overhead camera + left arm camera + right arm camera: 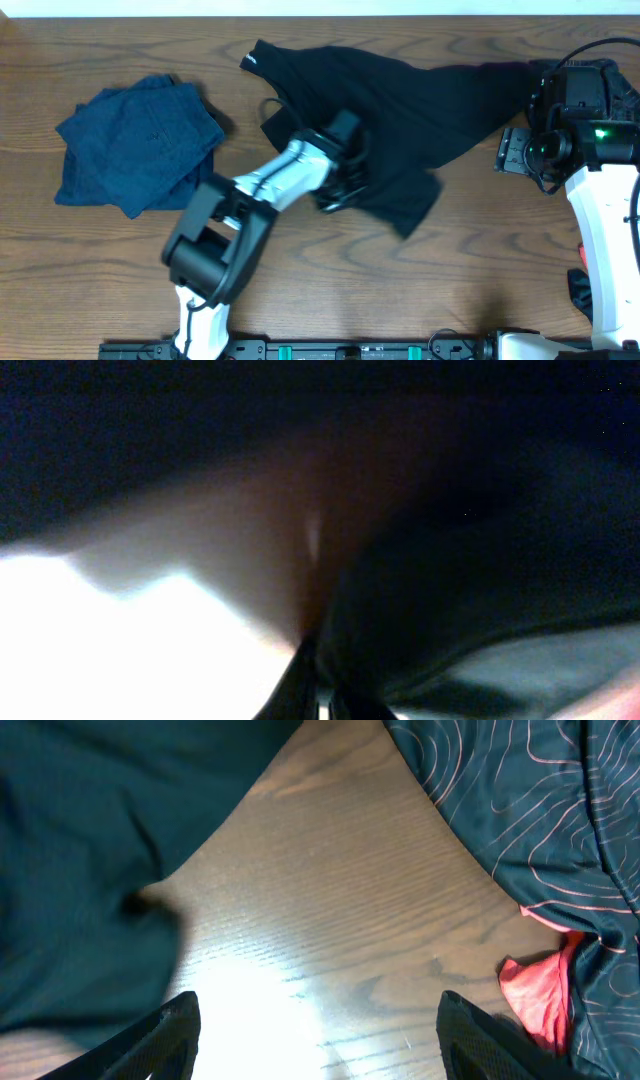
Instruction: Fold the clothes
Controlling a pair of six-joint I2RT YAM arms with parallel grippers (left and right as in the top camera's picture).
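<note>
A black garment (400, 110) lies spread and rumpled across the middle of the table. My left gripper (340, 180) is down on its lower left part. In the left wrist view the fingers (320, 700) are pressed together with dark cloth (480, 540) bunched around them. A folded blue garment (135, 145) lies at the left. My right gripper (512, 152) is open and empty beside the black garment's right end. In the right wrist view its fingers (320, 1035) hover wide apart over bare wood, with the dark cloth (80, 850) at the left.
A dark garment with thin pink lines (540, 810) and a red piece of cloth (535, 990) lie to the right of my right gripper. The pink-lined garment (582, 288) lies at the table's right edge. The table's front is bare wood (420, 290).
</note>
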